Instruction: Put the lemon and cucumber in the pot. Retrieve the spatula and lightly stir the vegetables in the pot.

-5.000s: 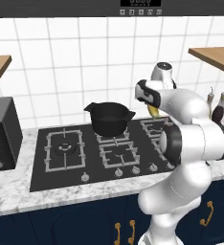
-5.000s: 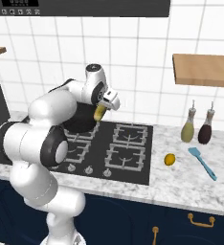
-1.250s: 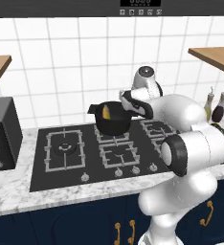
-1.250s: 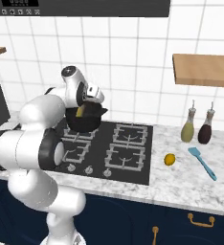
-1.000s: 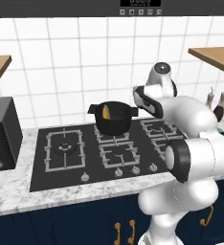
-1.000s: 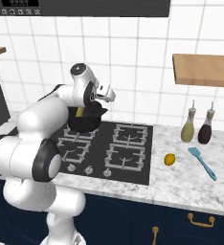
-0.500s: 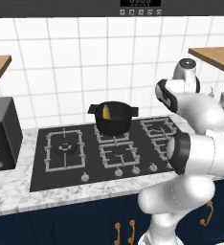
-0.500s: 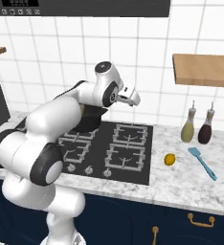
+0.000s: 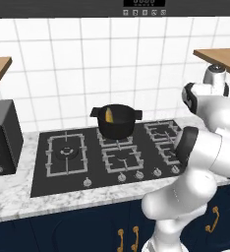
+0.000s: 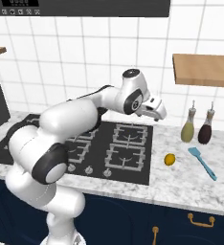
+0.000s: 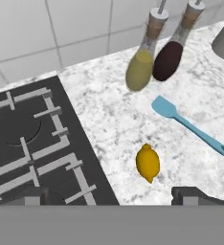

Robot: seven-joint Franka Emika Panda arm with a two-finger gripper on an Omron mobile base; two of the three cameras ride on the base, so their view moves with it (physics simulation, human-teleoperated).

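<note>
The hob (image 10: 118, 148) fills the left part of the counter (image 10: 195, 184), and the pot (image 9: 115, 120) stands on its back middle burner, at about 8 o'clock from the arm's hand in the left base view, with the cucumber (image 9: 109, 115) already leaning inside it. The arm reaches to the right over the hob, and its gripper (image 10: 157, 111) hangs above the right burners with the jaws spread wide and nothing between them; in the hand view the two tips (image 11: 190, 195) stand far apart at the bottom edge. The two bottles (image 10: 196, 127) stand by the wall, at about 3 o'clock from the gripper in the right base view. The spatula (image 10: 203, 163) lies on the marble in front of them, the blade toward the wall and the handle running toward the front edge, at about 4 o'clock from the gripper. The lemon (image 10: 169, 159) is the smallest thing and I think the next one to take: it lies on the counter just beside the right edge of the hob, between the hob and the spatula, at about 5 o'clock from the gripper and lower than it. In the hand view the lemon (image 11: 147, 162) sits just above the gap of the tips, a little left of the right tip, with its long axis near 12 to 6 o'clock. So I judge the hand must go forward a little and down, and the jaws close across the short width.
</note>
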